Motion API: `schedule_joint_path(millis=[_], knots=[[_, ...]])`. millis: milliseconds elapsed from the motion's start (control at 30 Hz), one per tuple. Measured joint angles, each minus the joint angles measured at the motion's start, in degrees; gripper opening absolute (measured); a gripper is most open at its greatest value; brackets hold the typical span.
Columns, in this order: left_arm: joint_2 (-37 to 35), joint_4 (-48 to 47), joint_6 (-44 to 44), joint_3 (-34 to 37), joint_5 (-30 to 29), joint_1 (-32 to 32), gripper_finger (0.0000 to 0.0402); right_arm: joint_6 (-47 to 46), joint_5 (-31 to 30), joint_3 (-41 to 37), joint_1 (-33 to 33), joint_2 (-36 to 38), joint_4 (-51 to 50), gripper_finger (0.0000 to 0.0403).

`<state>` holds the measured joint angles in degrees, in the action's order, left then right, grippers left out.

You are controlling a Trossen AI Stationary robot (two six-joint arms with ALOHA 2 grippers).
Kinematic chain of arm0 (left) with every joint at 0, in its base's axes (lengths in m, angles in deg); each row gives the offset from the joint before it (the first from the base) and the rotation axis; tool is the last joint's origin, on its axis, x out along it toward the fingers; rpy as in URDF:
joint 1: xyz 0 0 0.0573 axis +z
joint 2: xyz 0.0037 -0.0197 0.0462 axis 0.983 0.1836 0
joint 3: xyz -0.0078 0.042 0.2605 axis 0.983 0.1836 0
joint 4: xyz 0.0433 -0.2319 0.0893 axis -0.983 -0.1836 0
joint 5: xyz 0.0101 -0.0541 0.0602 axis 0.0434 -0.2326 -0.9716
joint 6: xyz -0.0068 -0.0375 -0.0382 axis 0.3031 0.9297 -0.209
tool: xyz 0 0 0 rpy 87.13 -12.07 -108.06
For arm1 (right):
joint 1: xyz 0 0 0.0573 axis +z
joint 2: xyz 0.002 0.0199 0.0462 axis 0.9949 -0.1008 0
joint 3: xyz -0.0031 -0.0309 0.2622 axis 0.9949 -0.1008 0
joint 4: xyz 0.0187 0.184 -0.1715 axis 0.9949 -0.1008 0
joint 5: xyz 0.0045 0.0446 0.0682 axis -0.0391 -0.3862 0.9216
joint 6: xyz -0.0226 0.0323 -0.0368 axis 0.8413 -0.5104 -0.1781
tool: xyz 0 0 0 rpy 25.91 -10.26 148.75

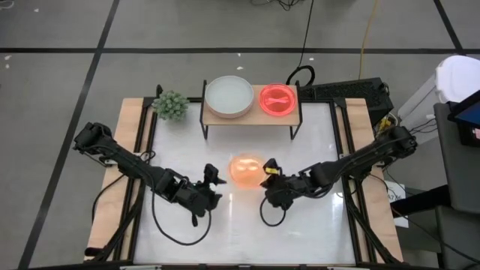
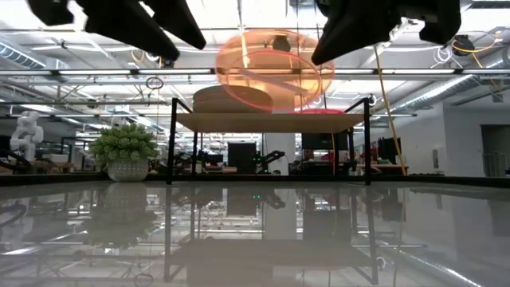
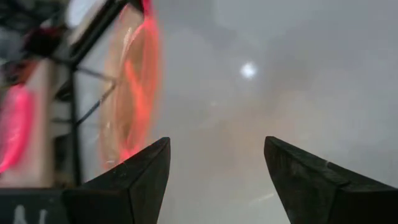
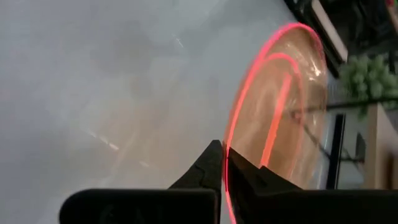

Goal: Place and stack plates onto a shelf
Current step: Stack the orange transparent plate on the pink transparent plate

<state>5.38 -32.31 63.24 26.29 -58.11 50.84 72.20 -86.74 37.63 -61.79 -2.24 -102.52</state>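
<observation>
Right pincer (image 1: 267,178) clamping the rim of the orange plate (image 1: 245,170), holding it aloft above the counter (image 1: 240,232), in front of the shelf (image 1: 251,118). Left pincer (image 1: 212,180) hanging released just beside that plate, gripping nothing.

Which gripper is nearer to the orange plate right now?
Right. The right gripper is shut on the rim of the orange plate, holding it lifted off the table. The left gripper is open beside the plate's other side, apart from it.
</observation>
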Motion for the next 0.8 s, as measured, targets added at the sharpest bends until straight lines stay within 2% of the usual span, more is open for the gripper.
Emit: schedule_joint_path(millis=[133, 233, 500, 733, 800], knots=[[0.0, 0.3, 1.3, 0.0, -6.7, 0.0, 0.0266, -3.2, 0.0, 0.0, -0.7, 2.2, -4.5, 0.0000], [-0.3, 1.0, 3.0, 0.0, -9.5, 0.0, 0.0266, -4.5, 0.0, 0.0, -1.2, 3.9, -7.3, 0.0000], [-2.3, 2.3, 8.3, 1.3, -9.4, 1.1, 0.0266, -4.0, 0.0, 0.0, -4.6, 8.6, -9.7, 0.0000], [-10.3, 5.2, 12.6, 9.7, -9.2, 3.8, 0.0266, 0.7, -0.2, 3.1, -10.5, 11.3, -12.4, 0.0000], [-13.1, 10.3, 13.6, 12.7, -8.9, 4.9, 0.0266, 2.6, -0.1, 4.6, -12.4, 11.7, -13.8, 0.0000]])
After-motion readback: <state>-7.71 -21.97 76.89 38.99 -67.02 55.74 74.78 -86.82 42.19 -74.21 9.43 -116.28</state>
